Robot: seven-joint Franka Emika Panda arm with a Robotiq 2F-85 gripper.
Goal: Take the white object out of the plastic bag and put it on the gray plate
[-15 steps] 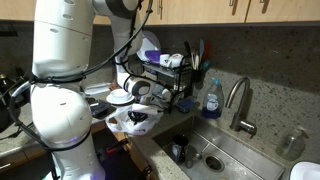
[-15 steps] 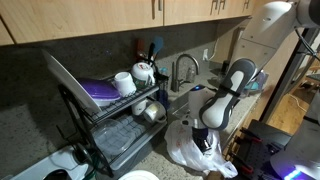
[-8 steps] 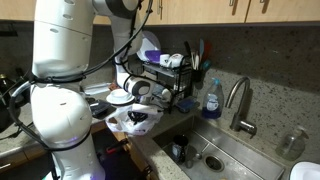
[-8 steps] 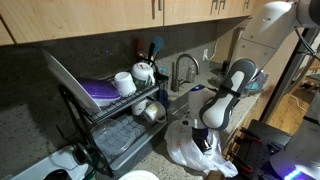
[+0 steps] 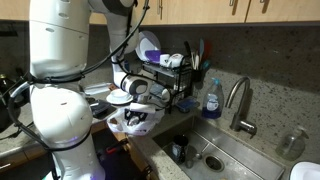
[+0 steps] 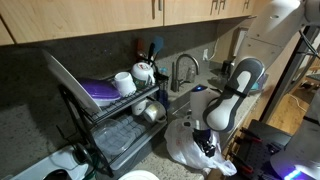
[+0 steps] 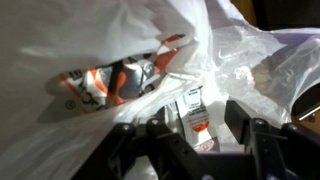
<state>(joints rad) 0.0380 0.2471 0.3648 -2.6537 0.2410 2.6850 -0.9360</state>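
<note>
**A:** Gripper [image 5: 137, 119]?

**B:** Low over the near counter edge, left of the sink [image 5: 205, 152]. It points nose down into the bag [image 6: 183, 152], with film bunched all round it.

**A:** Hand state?

**B:** Wrist view shows both dark fingers [image 7: 243, 126] standing apart. Released, not clamped.

**A:** White object?

**B:** Inside the bag. It is a small white thing with a red-orange label [image 7: 196, 112], sitting between the two fingers. Whether it touches either finger, cannot tell, because glossy film blurs the edges.

**A:** Anything else in there?

**B:** A printed orange-and-white packet [image 7: 110, 82], farther in and to the left, seen through the bag's mouth.

**A:** Gray plate [image 5: 117, 98]?

**B:** On the counter just beyond the bag, on the far side. The arm partly covers it and only its right part shows.

**A:** Surroundings?

**B:** A dish rack [image 5: 165, 78] stands far back against the wall, with a white plate [image 5: 150, 47] upright in it. A blue soap bottle [image 5: 211, 99] sits just right of the rack. The faucet [image 5: 238, 104] is right again, behind the sink.
</note>
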